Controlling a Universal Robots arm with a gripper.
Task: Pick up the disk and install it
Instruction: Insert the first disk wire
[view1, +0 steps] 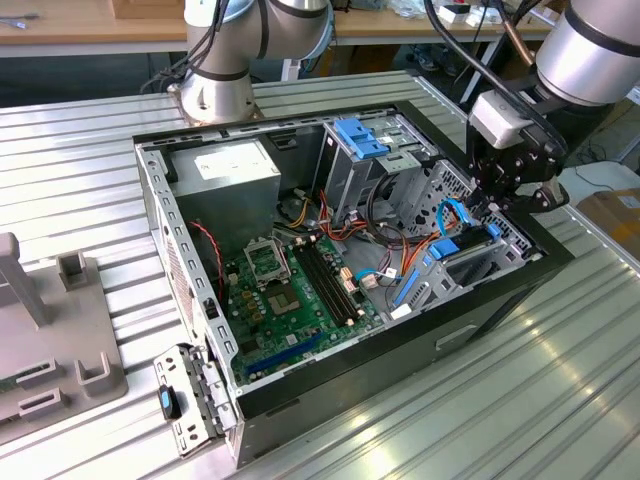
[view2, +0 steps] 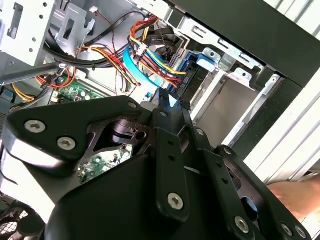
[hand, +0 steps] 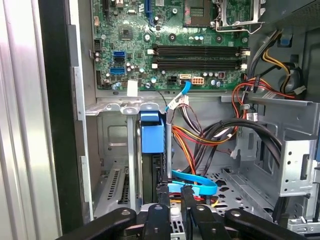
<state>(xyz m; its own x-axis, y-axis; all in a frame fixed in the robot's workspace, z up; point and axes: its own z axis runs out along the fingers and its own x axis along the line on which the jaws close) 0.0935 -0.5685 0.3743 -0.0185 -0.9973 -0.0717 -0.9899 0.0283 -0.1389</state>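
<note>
The disk (view1: 450, 248) stands on edge in the drive bay at the corner of the open computer case on the exterior view's right. Its blue carrier frame (hand: 152, 132) faces up over a dark metal edge, and it also shows in the second wrist view (view2: 192, 75). My gripper (view1: 487, 210) hangs just above the bay, at the disk's near end. In both wrist views its fingertips (hand: 162, 192) sit close together beside the carrier, by a blue flat cable (hand: 195, 182). The gripper (view2: 170, 97) is slightly open with nothing between the fingers.
Motherboard (view1: 290, 290) covers the case floor, and a grey power-supply box (view1: 225, 165) sits at the back. A metal drive cage with a blue bracket (view1: 362, 135) and coloured cable bundles (hand: 200, 137) crowd the bay. A grey fixture (view1: 50, 340) lies at the exterior view's left.
</note>
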